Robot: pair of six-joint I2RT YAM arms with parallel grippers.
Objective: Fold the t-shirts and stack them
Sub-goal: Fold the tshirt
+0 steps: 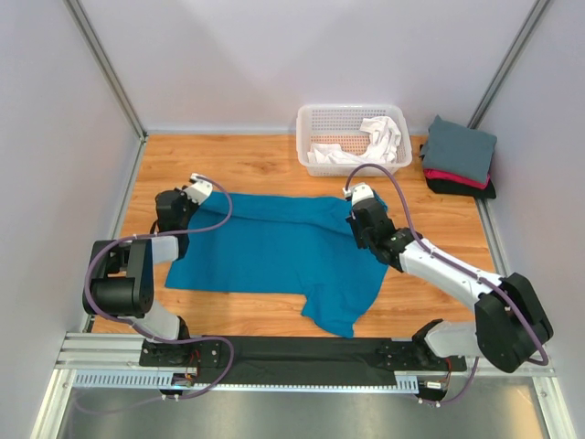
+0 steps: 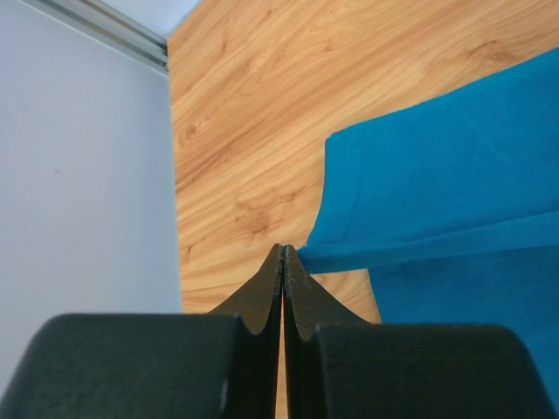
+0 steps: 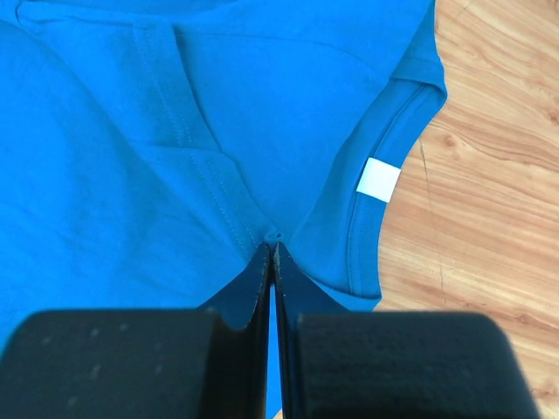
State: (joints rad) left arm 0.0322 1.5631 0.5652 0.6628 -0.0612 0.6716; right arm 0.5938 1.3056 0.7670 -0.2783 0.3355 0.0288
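A large teal-blue t-shirt [image 1: 274, 247] lies spread across the wooden table, with one part trailing toward the near edge. My left gripper [image 1: 206, 203] sits at its far left corner. In the left wrist view the jaws [image 2: 282, 251] are shut, pinching the tip of a taut folded edge of the teal cloth [image 2: 437, 183]. My right gripper [image 1: 355, 215] is at the shirt's far right side. Its jaws [image 3: 272, 244] are shut on a small pucker of teal cloth beside the collar with the white neck label [image 3: 378, 180].
A white lattice basket [image 1: 320, 117] at the back holds a crumpled white t-shirt [image 1: 379, 137]. To its right stands a folded stack [image 1: 457, 155]: slate-grey on top, red-pink, then black. Walls close in on the left, the right and behind.
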